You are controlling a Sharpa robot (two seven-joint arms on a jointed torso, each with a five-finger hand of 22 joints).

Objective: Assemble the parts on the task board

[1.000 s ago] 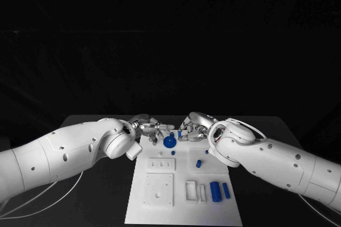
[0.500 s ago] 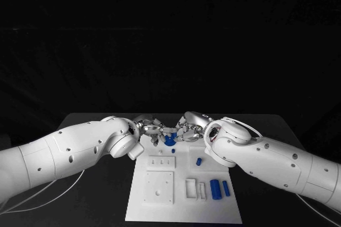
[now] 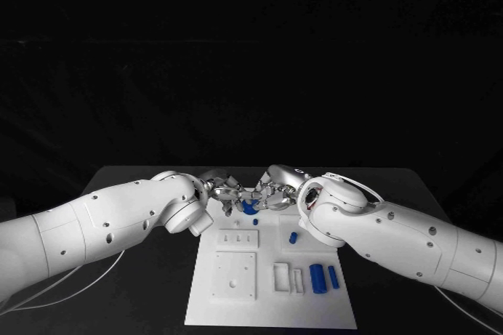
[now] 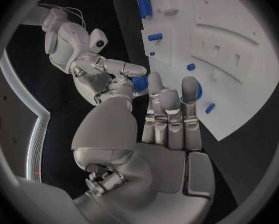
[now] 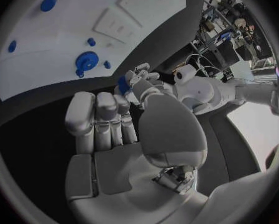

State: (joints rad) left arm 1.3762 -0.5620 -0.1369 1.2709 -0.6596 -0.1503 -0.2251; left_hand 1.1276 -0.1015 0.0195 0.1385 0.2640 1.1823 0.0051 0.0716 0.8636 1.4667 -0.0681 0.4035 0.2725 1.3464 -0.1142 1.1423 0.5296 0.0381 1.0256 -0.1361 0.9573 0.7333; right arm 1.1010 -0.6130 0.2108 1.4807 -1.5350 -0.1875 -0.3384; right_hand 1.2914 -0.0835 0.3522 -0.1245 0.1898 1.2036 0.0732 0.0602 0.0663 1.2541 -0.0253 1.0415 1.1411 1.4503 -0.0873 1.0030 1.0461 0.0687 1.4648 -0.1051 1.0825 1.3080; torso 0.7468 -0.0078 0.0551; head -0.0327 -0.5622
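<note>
Head view: both hands meet over the far end of the task board (image 3: 267, 306), fingertips nearly touching. Left hand (image 3: 223, 192) comes in from one side, right hand (image 3: 275, 193) from the other, and a small blue part (image 3: 248, 203) sits right between them, at the fingertips. Looks like a hand-to-hand pass or a joint grip; which hand actually carries the load can't be told here. On the board's near half lie two blue cylinders (image 3: 318, 280), side by side, long axes running toward the robot; a smaller blue peg (image 3: 294, 239) lies well apart from both hands.

Left wrist view: left hand (image 4: 158, 129) has its fingers bent toward the thumb, nothing plainly inside them — appears only slightly open, palm toward the board (image 4: 238, 59). Beyond its fingertips the right hand (image 4: 105, 79) pinches a blue part (image 4: 139, 83) with thumb and fingers. So the part lies just ahead of the left fingertips, w/ the right hand nearer — touching it.

Right wrist view: right hand (image 5: 124, 129) reaches toward the left hand (image 5: 139, 79); the blue part (image 5: 124, 83) shows at the fingertips, between the two. A blue gear (image 5: 86, 60) lies flat on the board (image 5: 46, 40), near but apart from the fingers.

Judgement: next move turns on that short gap — part dead ahead of the left fingertips.
</note>
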